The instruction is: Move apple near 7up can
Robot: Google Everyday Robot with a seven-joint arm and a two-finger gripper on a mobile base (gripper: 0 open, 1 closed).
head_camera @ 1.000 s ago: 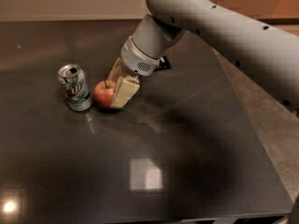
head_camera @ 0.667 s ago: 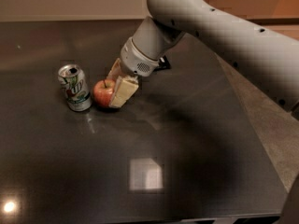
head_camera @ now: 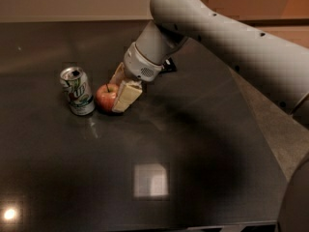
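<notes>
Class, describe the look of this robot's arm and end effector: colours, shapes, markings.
The arm is a thick, smooth, pale grey tube with small dark dots along it. Its rounded wrist carries a perforated patch and a small black part. The end effector, down beside the apple, is cream-coloured and blocky. No cables show.

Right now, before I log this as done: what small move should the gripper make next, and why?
Probably finish opening and let go. The gripper is down at the table, opening around the apple, which seems to rest on the surface close beside the 7up can, so the placing looks finished.
</notes>
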